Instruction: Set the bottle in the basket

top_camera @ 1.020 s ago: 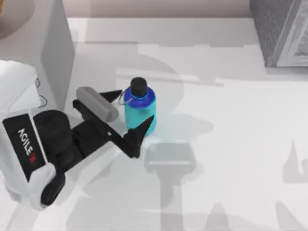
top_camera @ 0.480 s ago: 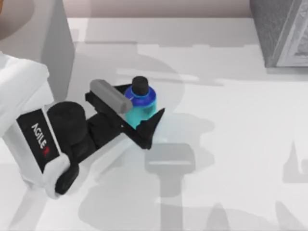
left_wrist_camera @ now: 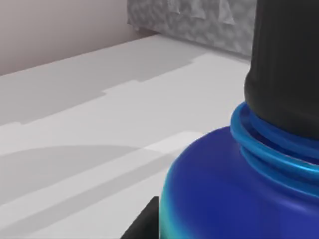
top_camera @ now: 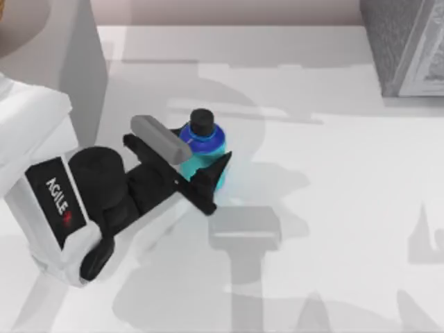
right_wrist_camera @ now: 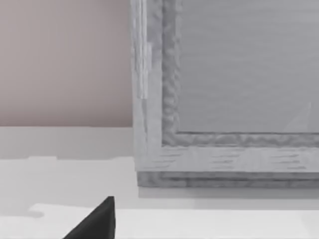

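The bottle [top_camera: 205, 147] stands upright on the white table left of centre, with a turquoise body, dark blue shoulder and black cap. My left gripper [top_camera: 200, 158] reaches in from the left and is shut on the bottle's body; one black finger [top_camera: 216, 173] presses its near side. In the left wrist view the bottle's blue shoulder [left_wrist_camera: 224, 189] and black cap [left_wrist_camera: 286, 59] sit very close. A box [top_camera: 406, 45], grey and textured, stands at the table's far right corner. A black tip of my right gripper [right_wrist_camera: 99, 221] faces the box's wall [right_wrist_camera: 224, 99].
A tall grey block [top_camera: 80, 69] rises at the far left, just behind my left arm. Open white tabletop [top_camera: 326, 180] stretches between the bottle and the grey box.
My left gripper moved right and forward around the bottle, then its fingers drew in against the body. The bottle has stayed upright in nearly the same spot.
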Robot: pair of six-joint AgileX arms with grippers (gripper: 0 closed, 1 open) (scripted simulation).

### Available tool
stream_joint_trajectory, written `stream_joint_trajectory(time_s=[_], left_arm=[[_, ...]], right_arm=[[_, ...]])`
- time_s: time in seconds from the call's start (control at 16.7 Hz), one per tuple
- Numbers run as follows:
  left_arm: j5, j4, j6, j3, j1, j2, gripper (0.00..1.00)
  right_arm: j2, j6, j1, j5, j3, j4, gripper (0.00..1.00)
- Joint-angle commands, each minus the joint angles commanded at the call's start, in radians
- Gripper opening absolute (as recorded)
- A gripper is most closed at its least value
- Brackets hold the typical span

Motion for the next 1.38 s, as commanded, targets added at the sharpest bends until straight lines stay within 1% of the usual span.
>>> stream_joint_trajectory(time_s=[0.24,0.3,0.84,0.9,1.02,1.14,1.26,1.38], left_arm=[[0.0,0.0,0.0,0.0,0.0,0.0,0.02],[0.0,0.0,0.0,0.0,0.0,0.0,0.0],[0.001,0.0,0.001,-0.002,0.001,-0.002,0.0],[0.01,-0.01,0.009,-0.001,0.005,-0.012,0.0],[0.053,-0.059,0.048,0.002,0.031,-0.061,0.0],[0.122,-0.149,0.111,0.005,0.08,-0.144,0.0],[0.207,-0.279,0.19,0.006,0.151,-0.253,0.0],[0.302,-0.445,0.278,0.006,0.238,-0.379,0.0]], right_arm=[[0.0,0.0,0.0,0.0,0.0,0.0,1.0],[0.0,0.0,0.0,0.0,0.0,0.0,1.0],[0.0,0.0,0.0,0.0,0.0,0.0,1.0],[0.0,0.0,0.0,0.0,0.0,0.0,1.0],[0.0,0.0,0.0,0.0,0.0,0.0,1.0],[0.0,0.0,0.0,0.0,0.0,0.0,1.0],[0.0,0.0,0.0,0.0,0.0,0.0,1.0],[0.0,0.0,0.0,0.0,0.0,0.0,1.0]])
